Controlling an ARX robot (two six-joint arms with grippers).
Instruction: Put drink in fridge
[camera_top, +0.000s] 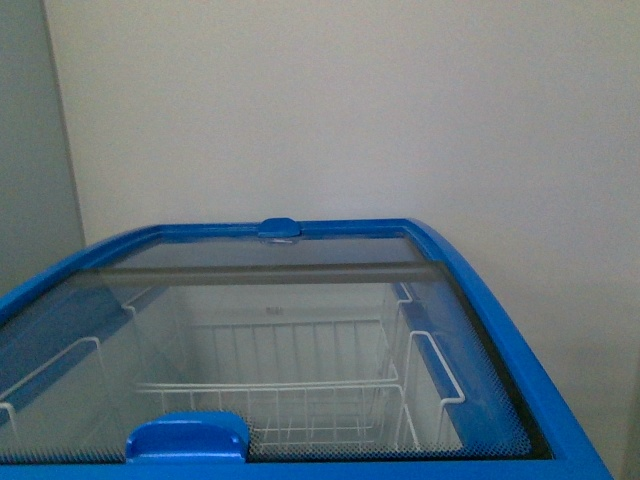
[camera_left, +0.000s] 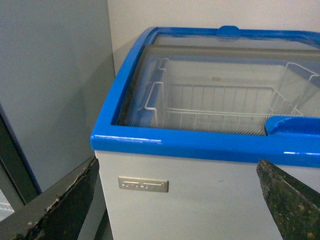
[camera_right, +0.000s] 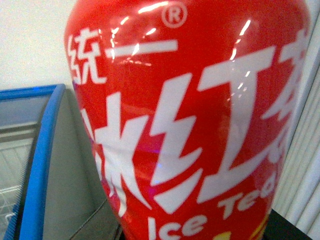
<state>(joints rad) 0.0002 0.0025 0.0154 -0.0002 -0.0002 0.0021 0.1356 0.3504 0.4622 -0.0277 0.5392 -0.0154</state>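
Observation:
The drink (camera_right: 190, 115) fills the right wrist view: a red label with white writing and "Ice Tea". My right gripper (camera_right: 195, 231) is shut on it; only a dark bit of each finger (camera_right: 287, 227) shows. The fridge (camera_top: 500, 330) is a white chest with a blue top rim. Glass sliding lids with blue handles (camera_top: 187, 437) lie over it, and white wire baskets (camera_top: 300, 380) show through the glass. In the left wrist view my left gripper (camera_left: 176, 162) stands open in front of the fridge's (camera_left: 210, 145) white front wall, near its left corner, with nothing between its fingers (camera_left: 60, 205).
A tall grey cabinet (camera_left: 50, 90) stands close to the left of the fridge. A white wall (camera_top: 350, 110) rises behind it. A small metal nameplate (camera_left: 143, 184) sits on the fridge's front wall. The fridge's blue rim (camera_right: 37, 165) runs beside the held drink.

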